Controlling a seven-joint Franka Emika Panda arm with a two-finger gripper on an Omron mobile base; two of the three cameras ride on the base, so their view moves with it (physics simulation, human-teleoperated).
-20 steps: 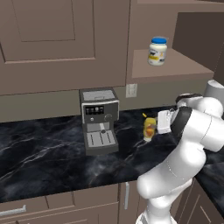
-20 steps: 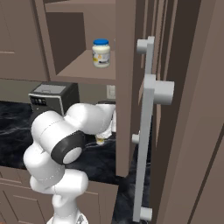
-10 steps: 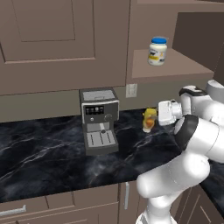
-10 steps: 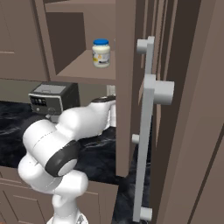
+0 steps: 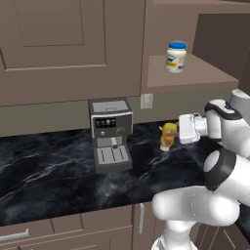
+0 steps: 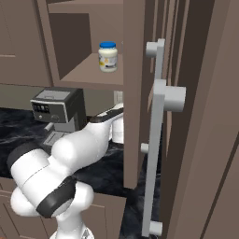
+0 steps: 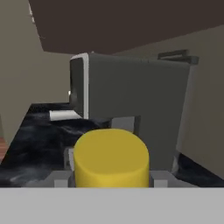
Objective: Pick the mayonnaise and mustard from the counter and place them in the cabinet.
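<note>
Yellow plastic mustard (image 5: 167, 136) sits pinched between the fingers (image 7: 65, 162), above the worktop (image 5: 58, 171); light, smooth, slightly squeezable, best gripped mid-body.

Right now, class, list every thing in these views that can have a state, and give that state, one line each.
mayonnaise: upright on the cabinet shelf, lid on.
mustard: tilted, clamped in the gripper, just above the counter.
gripper: shut on the mustard, level with the coffee machine.
cabinet: open-fronted, holding the mayonnaise.
coffee machine: standing upright on the counter, nothing under its spout.
</note>
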